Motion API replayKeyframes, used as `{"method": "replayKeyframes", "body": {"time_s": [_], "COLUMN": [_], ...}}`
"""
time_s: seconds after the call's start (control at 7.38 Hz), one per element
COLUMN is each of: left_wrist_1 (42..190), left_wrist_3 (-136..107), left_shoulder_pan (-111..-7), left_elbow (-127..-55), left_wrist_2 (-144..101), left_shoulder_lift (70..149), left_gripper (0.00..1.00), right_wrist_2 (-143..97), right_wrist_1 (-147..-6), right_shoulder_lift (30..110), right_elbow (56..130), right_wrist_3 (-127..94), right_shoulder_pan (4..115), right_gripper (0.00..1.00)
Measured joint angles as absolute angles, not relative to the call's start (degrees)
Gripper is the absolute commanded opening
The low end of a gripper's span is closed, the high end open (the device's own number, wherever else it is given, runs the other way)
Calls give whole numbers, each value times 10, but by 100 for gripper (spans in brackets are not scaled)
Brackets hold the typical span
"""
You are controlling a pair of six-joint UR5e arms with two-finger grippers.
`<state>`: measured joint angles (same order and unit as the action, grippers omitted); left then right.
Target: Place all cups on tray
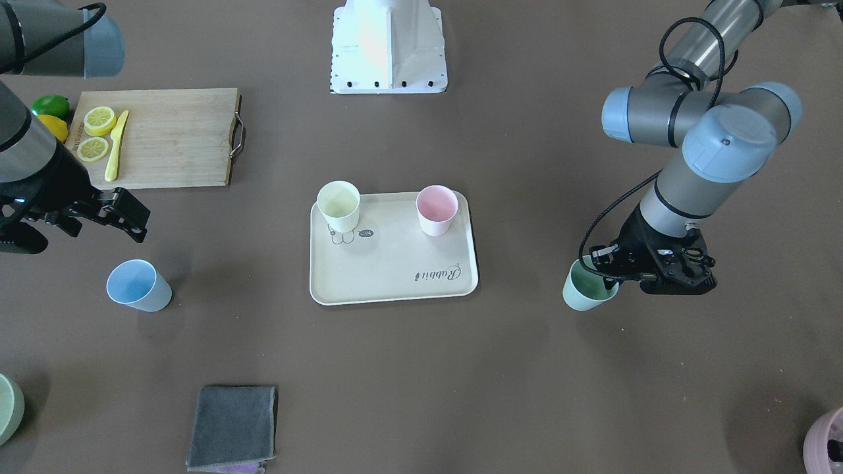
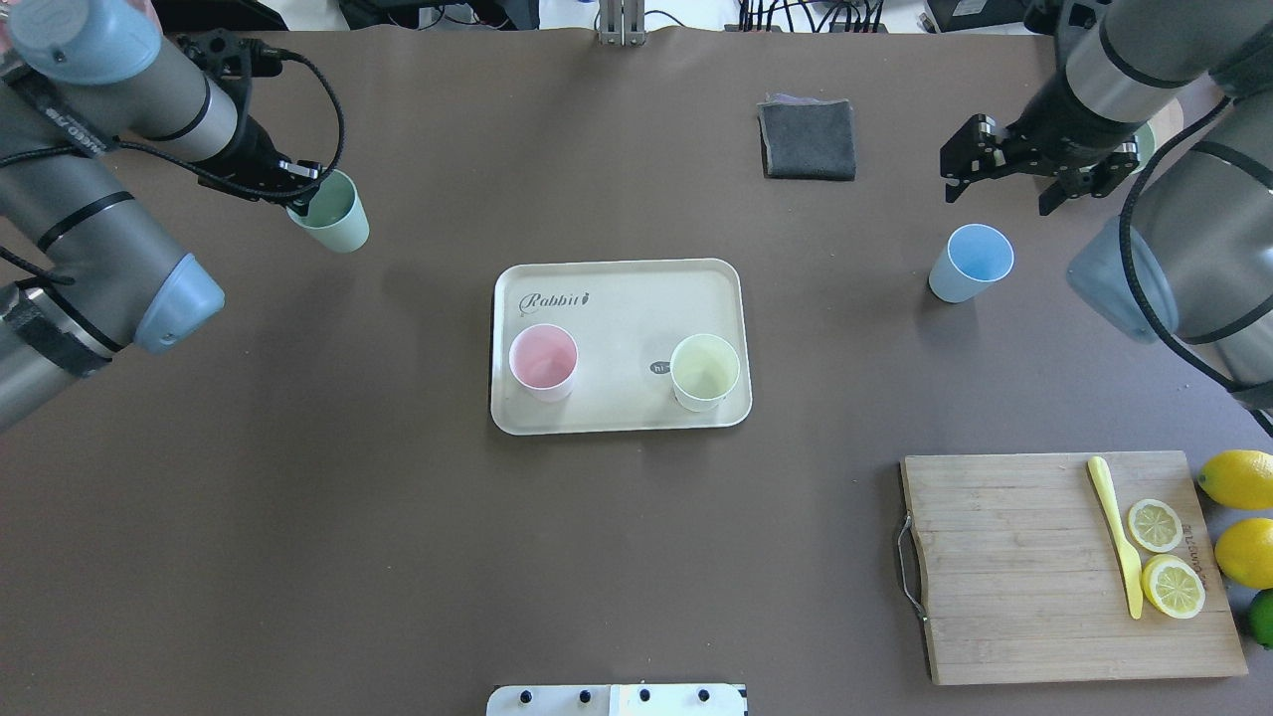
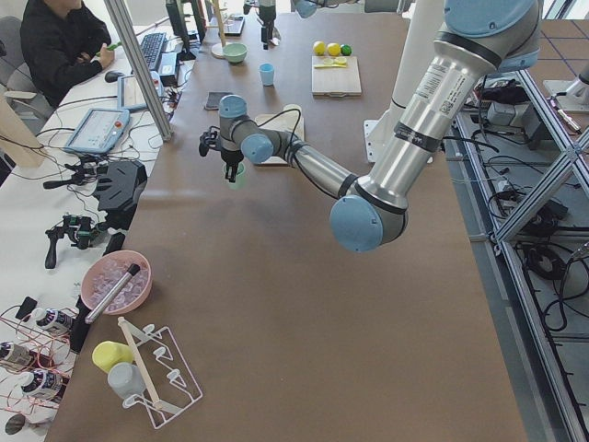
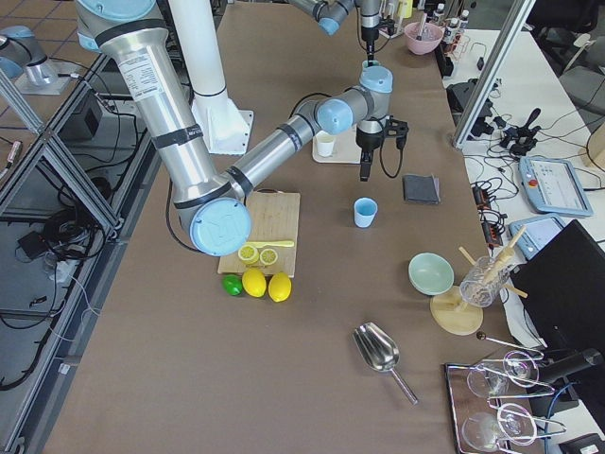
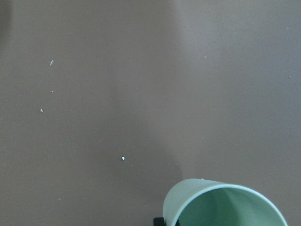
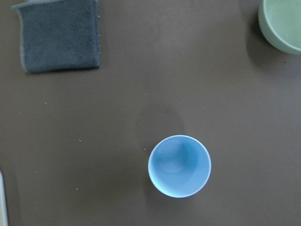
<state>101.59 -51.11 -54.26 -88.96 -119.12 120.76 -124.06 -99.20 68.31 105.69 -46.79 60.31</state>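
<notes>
The cream tray [image 2: 617, 298] lies mid-table and holds the pink cup [image 2: 543, 361] and the pale yellow cup [image 2: 705, 371], both upright. In the front view the tray [image 1: 395, 270] holds the yellow cup [image 1: 339, 205] and the pink cup [image 1: 436, 209]. My left gripper [image 2: 303, 189] is shut on the rim of the mint green cup [image 2: 333, 214], held slightly tilted out to the tray's side; the cup also shows in the left wrist view [image 5: 225, 205]. My right gripper [image 2: 995, 199] is open, just beyond the upright light blue cup [image 2: 972, 261], which the right wrist view [image 6: 179, 165] looks straight down into.
A folded grey cloth [image 2: 807, 138] lies beyond the tray. A wooden cutting board [image 2: 1064, 567] carries lemon slices and a yellow knife, with lemons beside it. A pale green bowl [image 6: 282, 23] sits near the right gripper. A mauve pot [image 1: 826, 444] stands at the table corner.
</notes>
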Motion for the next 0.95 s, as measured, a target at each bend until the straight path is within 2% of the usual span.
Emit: {"method": "replayKeyframes", "body": {"time_s": [0.27, 0.68, 0.95], "left_wrist_1": [973, 960, 960], "left_wrist_3": [-569, -635, -656], "left_shoulder_pan": [-520, -471, -451], "left_elbow": [-902, -907, -908], "left_wrist_2": [-1192, -1184, -1167], "left_shoulder_lift": [1254, 1289, 1298], "left_gripper": [0, 0, 0], "right_wrist_2": [-1228, -1221, -1224], "right_wrist_1": [-963, -835, -812], "right_shoulder_lift": [705, 712, 715], "right_elbow": [1027, 925, 903], "right_wrist_3": [-438, -427, -424], "right_shoulder_pan": [608, 614, 616], "right_gripper": [100, 100, 100]}}
